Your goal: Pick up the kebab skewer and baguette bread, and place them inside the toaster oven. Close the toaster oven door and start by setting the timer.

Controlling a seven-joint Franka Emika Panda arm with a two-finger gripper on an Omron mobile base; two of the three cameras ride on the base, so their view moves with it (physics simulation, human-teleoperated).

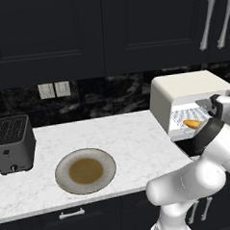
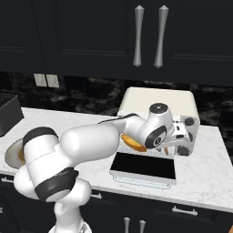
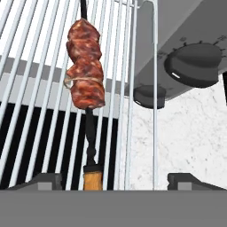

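1. Kebab skewer (image 3: 85, 71) lies on the wire rack (image 3: 40, 88) straight ahead of the pincer (image 3: 113, 179), between the two spread tips; nothing gripped.
2. Two dark knobs (image 3: 193, 64) sit ahead, off to one side.
3. Baguette bread (image 1: 192, 123) rests inside the toaster oven (image 1: 183, 91), beside the hand.
4. Toaster oven door (image 2: 144, 165) hangs open, flat below the hand.
5. Farther off on the marble counter (image 1: 128, 135): a plate (image 1: 85, 171), then a dark toaster (image 1: 12, 143). Dark cabinets (image 1: 82, 27) above.

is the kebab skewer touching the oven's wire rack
Touching. In the hand view the kebab skewer lies flat across the bars of the wire rack, its dark stick running along them with no gap showing.
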